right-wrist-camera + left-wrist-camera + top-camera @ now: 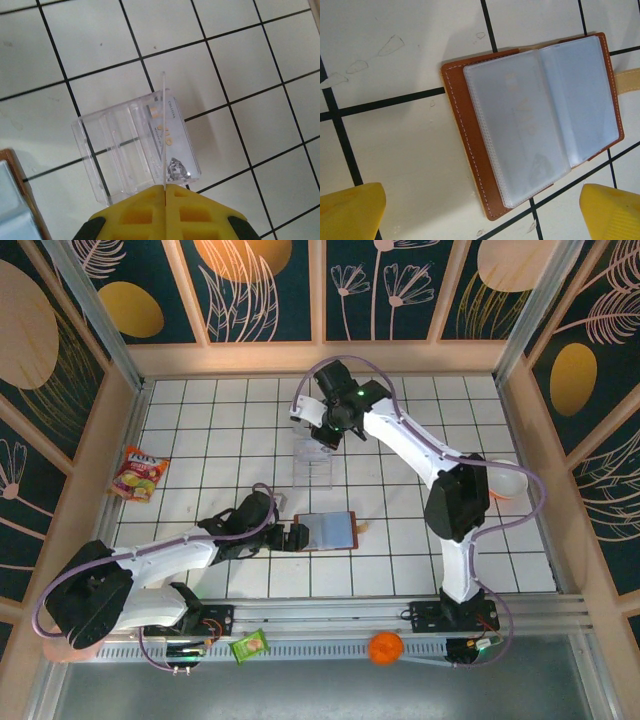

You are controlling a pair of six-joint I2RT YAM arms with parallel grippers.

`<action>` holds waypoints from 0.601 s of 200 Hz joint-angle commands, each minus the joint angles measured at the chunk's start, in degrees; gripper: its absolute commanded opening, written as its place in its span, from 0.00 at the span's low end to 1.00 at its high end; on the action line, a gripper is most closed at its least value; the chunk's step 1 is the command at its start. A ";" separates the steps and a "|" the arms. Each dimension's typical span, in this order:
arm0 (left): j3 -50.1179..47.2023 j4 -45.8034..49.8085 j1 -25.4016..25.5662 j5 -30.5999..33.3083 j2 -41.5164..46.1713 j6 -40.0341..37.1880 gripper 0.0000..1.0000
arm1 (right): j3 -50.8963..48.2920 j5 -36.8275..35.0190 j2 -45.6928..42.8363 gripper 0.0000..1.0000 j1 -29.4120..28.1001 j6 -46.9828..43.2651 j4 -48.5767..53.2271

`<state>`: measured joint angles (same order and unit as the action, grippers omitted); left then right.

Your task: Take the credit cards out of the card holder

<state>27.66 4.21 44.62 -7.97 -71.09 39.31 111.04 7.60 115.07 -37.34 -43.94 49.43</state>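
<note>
- Now the left hand [297,538] stands wide open, holding nothing, just beside the left edge of the small brown leather card holder [328,531].
- The card holder lies opened flat on the white tiled worktop [200,440], frosted plastic sleeves [530,125] up, ahead of the yellow fingers [350,212].
- The right hand [164,189] is clamped on a thin pale credit card [163,125], edge-on, above a clear plastic tray [115,150].
- Another printed credit card [175,145] sits in that tray.

I count: 3 cards [175,145], 1 holder [327,532], 1 tray [312,462], 2 snack packets [140,473], 1 orange ball [385,648].
</note>
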 commanded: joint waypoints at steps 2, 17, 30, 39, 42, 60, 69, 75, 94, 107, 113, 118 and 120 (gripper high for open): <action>1.25 3.12 -0.75 1.72 -0.32 1.57 0.99 | 2.89 1.61 3.34 0.00 1.30 -6.01 4.76; 1.13 3.26 -1.24 1.78 -0.36 1.74 0.99 | 4.11 2.69 4.69 0.00 1.42 -7.63 5.42; 1.22 3.26 -1.60 1.70 -0.58 1.90 0.99 | 4.19 2.77 5.23 0.00 1.48 -8.70 5.09; 1.21 3.06 -1.64 1.47 -0.74 1.91 0.99 | 4.18 2.78 5.60 0.00 1.51 -9.28 4.77; 1.22 2.94 -1.68 1.31 -0.87 1.99 0.99 | 4.21 2.78 5.68 0.00 1.55 -9.43 4.73; 1.32 2.65 -1.82 1.11 -1.77 2.10 0.99 | 3.95 2.48 6.52 0.00 1.74 -10.58 4.68; 1.54 2.65 -1.89 0.91 -2.26 2.09 0.99 | 3.83 2.21 7.03 0.00 1.99 -11.10 4.45; 1.72 2.73 -1.84 0.85 -2.46 2.10 0.99 | 3.70 1.96 7.36 0.00 2.11 -11.36 4.04; 1.95 2.87 -1.99 0.68 -2.82 2.11 0.99 | 3.48 1.69 7.87 0.00 2.66 -11.81 2.89; 2.22 3.00 -2.04 0.76 -2.95 2.00 0.99 | 3.18 1.90 7.99 0.00 2.70 -12.04 2.12; 2.31 3.00 -2.04 0.75 -3.16 1.98 0.99 | 2.93 1.90 7.98 0.00 2.76 -12.24 1.70; 2.46 3.00 -2.11 0.76 -3.30 1.88 0.99 | 2.72 1.76 7.98 0.00 2.76 -12.37 1.30; 2.48 3.00 -2.09 0.67 -3.32 1.88 0.99 | 2.65 1.73 8.05 0.00 2.75 -12.34 1.11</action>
<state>28.29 5.43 43.05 -7.05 -73.47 40.62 113.30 9.06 122.10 -35.22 -53.76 52.36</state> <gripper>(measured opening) 0.988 0.052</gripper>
